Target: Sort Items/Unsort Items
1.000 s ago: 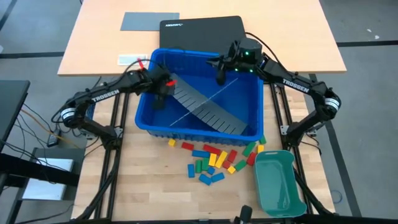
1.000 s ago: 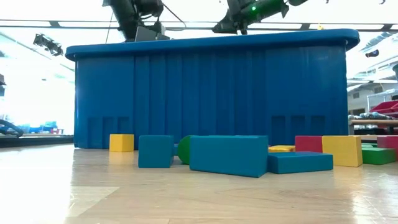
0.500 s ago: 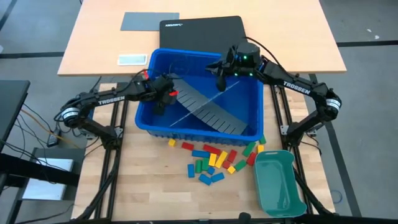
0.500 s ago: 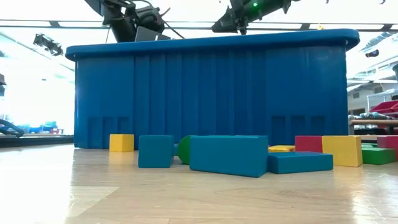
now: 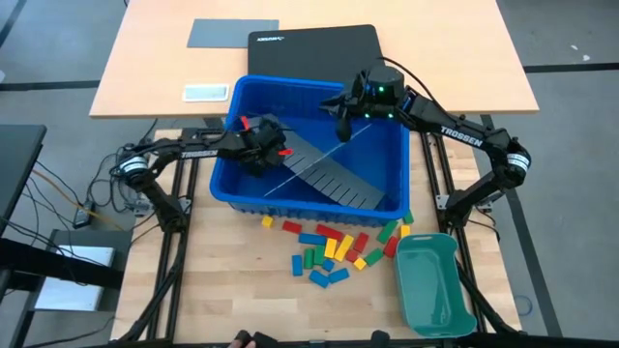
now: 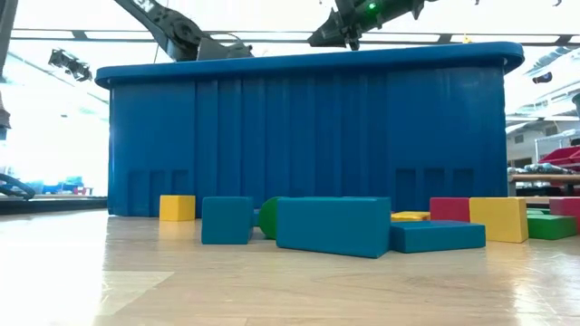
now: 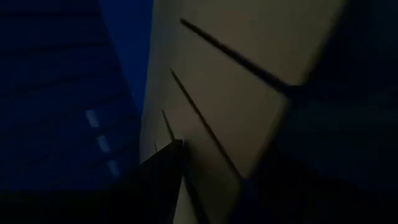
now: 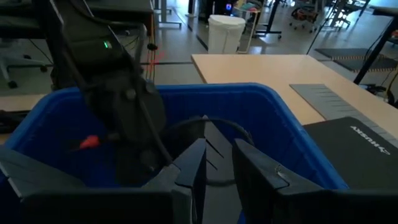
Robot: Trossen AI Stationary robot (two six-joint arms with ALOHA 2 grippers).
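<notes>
Blocks (image 5: pixel 337 247) in red, yellow, green and blue lie scattered on the wooden table (image 5: pixel 232 290) in front of the blue bin (image 5: pixel 392 198), none of them inside it and none in either gripper. In the low view they sit at differing distances from the bin's front wall. The grey slotted divider sheet (image 5: pixel 334 174) slants across the inside of the bin. The left gripper (image 5: pixel 263 159) is down inside the bin near its left wall, by the sheet's upper end; its wrist view shows the sheet close up, but whether the fingers are spread or touching it I cannot tell. The right gripper (image 5: pixel 342 124) hangs over the bin's back part, its fingers (image 8: pixel 189 168) a narrow gap apart with the sheet's edge showing between them. Both grippers are well apart from the blocks. The teal tray (image 5: pixel 435 280) stands just right of the blocks.
</notes>
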